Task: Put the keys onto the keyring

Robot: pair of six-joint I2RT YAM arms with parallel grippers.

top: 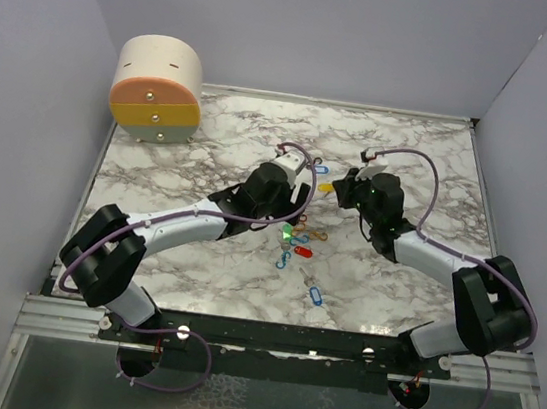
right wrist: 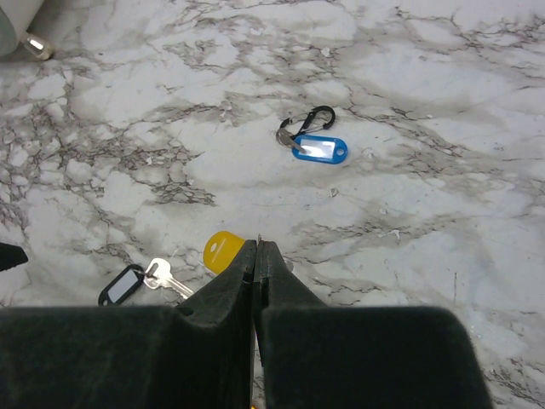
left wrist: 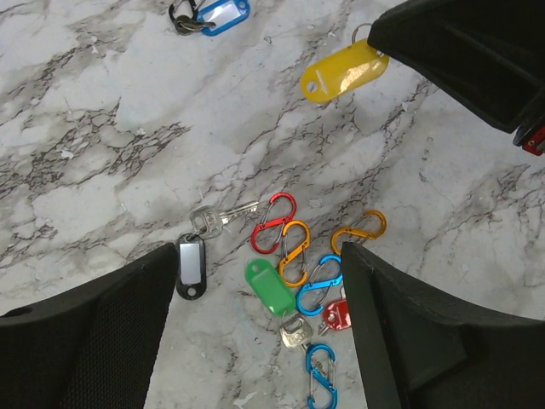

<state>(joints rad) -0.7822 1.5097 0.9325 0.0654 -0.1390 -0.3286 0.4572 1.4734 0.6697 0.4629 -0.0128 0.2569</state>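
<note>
On marble | left fingers wide above keys | right fingers pinch yellow tag (its ring)

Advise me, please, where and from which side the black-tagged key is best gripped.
Probably the black tag, pinched across its narrow width from above: it lies flat, clear of the carabiner clips, and is bulkier than the thin key blade.

The whole table is seen from high above its near edge. Both wrist views are aimed closely downward; the yellow tag is shared by all.
</note>
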